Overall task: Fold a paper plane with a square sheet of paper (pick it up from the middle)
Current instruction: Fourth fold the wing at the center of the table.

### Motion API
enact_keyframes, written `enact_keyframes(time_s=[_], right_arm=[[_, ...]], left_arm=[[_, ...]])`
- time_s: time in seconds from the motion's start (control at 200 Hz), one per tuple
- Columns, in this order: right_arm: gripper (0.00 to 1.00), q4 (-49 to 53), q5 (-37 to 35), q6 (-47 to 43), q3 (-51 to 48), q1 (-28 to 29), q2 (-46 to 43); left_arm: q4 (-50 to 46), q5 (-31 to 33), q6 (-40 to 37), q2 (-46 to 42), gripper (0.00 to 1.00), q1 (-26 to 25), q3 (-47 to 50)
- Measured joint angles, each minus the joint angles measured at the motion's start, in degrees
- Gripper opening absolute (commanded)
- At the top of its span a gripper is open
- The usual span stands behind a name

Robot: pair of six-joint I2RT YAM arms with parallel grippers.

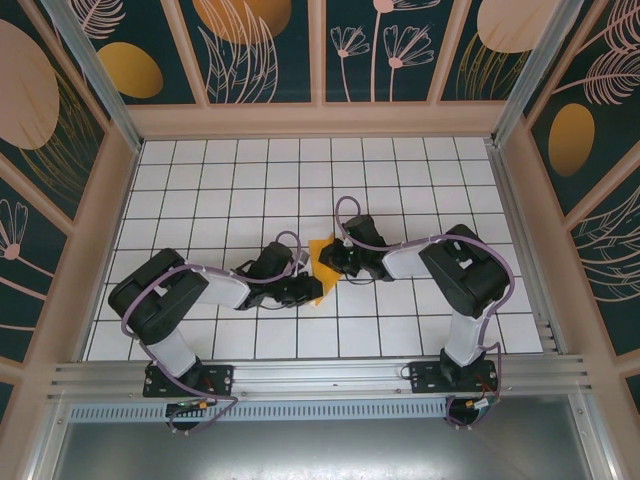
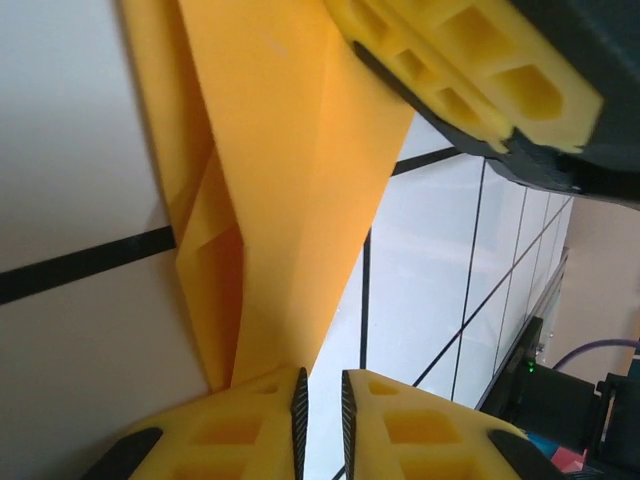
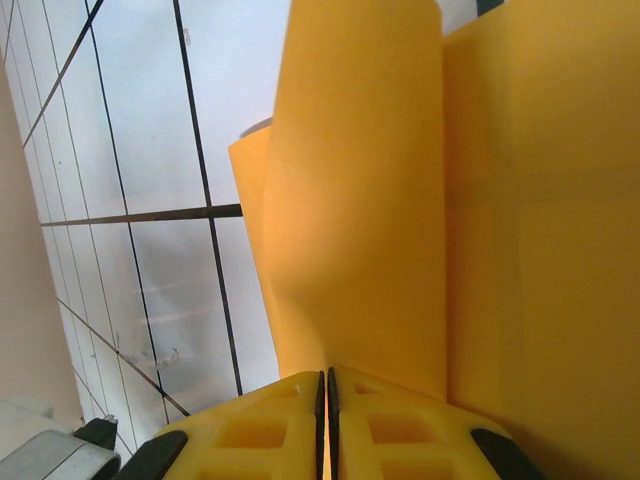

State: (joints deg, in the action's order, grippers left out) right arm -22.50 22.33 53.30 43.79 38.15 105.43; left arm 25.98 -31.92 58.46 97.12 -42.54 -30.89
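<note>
1. Clamped tight on paper sheet (image 3: 370,200) w/ R gripper (image 3: 324,385); pinched edge lost betw. pads (image 3: 260,430).
2. Barely parted at L gripper (image 2: 322,395), slit bare; can't tell if touching sheet's tip, tucked behind one finger (image 2: 240,430).
3. Sits folded at mid tiled table (image 1: 400,170), betw. both grippers; mostly hidden under wrists from above.
4. Cropped at far end in both wrist views.

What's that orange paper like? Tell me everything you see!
The orange paper is thin, orange-yellow, folded into layered flaps with sharp creases, not a flat square. It sits near the middle of the white-tiled table, between both arms. The right gripper is shut on one edge, where the sheet curls. The left gripper sits at a pointed corner, fingers nearly together; whether it grips is unclear.
</note>
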Motion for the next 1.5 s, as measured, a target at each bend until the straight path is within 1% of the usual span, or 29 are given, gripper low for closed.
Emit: enact_keyframes(time_s=[0.185, 0.315, 0.43, 0.631, 0.726, 0.776, 0.831, 0.926, 1.016, 1.161, 1.311, 1.501], right_arm=[[0.14, 0.2, 0.0, 0.0, 0.1, 0.0, 0.1], [0.14, 0.2, 0.0, 0.0, 0.1, 0.0, 0.1], [0.14, 0.3, 0.0, 0.0, 0.1, 0.0, 0.1], [0.14, 0.4, 0.0, 0.0, 0.2, 0.0, 0.1], [0.14, 0.4, -0.3, 1.2, 0.2, 0.0, 0.0], [0.14, -0.2, -1.0, 2.8, -0.4, 0.2, -0.2], [0.14, -1.7, -2.3, 4.8, -1.4, 0.6, -0.6], [0.15, -3.6, -5.0, 8.8, -3.2, 2.0, -1.6], [0.15, -3.7, -7.6, 12.2, -3.6, 3.9, -2.1], [0.15, -3.7, -10.9, 15.9, -3.6, 6.5, -2.2], [0.15, -3.7, -11.4, 17.0, -3.6, 6.6, -2.2], [0.15, -3.5, -11.4, 17.2, -3.3, 6.6, -2.2]], left_arm=[[2.5, -0.7, -1.2, -0.3, 0.21, 0.0, 1.7], [1.9, -1.6, -2.2, -1.6, 0.21, 0.0, 2.9], [-1.2, -2.4, -4.1, -3.1, 0.20, -0.2, 3.3], [-10.5, -2.0, -7.9, -6.5, 0.17, -0.7, 2.9], [-16.1, 0.5, -8.3, -9.9, 0.16, -0.9, 3.0], [-18.6, 3.0, -8.1, -12.8, 0.14, -0.9, 3.0], [-20.3, 5.8, -7.7, -15.9, 0.15, -1.0, 3.0], [-21.1, 10.4, -5.9, -20.2, 0.19, -1.0, 3.0], [-19.0, 11.9, -3.6, -22.4, 0.21, -0.9, 3.1], [-14.9, 11.8, -1.7, -20.9, 0.20, -0.9, 1.8], [-12.5, 12.6, -0.6, -15.5, 0.19, -0.9, -1.5], [-10.3, 13.0, 0.8, -9.5, 0.18, -0.9, -1.7]])
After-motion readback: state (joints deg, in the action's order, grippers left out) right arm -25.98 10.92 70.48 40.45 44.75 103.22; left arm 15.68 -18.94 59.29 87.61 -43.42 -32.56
